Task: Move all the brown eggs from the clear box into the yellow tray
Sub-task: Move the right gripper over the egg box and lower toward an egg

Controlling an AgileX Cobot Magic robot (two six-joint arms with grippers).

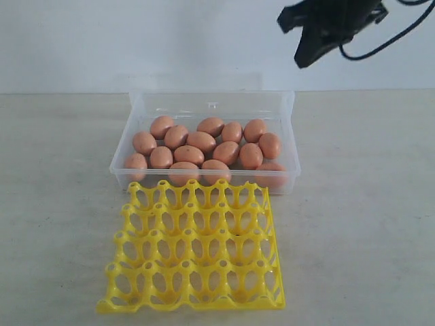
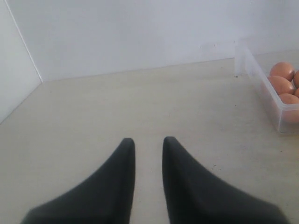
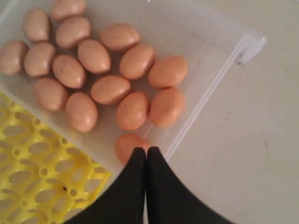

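clear box [image 1: 289,112]: transparent glossy plastic | yellow tray [image 1: 192,303]: shiny plastic | brown eggs [image 1: 202,141]: smooth, matt | table [image 1: 353,231]: matt

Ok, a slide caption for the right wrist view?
Right gripper, jaws shut, above brown eggs lying in the clear box; the yellow tray beside it shows only empty cups.

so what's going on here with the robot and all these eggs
A two-armed robot is set to move the brown eggs from the clear box into the yellow tray. Nothing has been moved yet: every egg lies in the box and the tray's cups are empty. The right claw is shut, holds nothing and hovers above the box's right end. The left claw hangs over bare table beside the box, its jaws slightly apart and empty.
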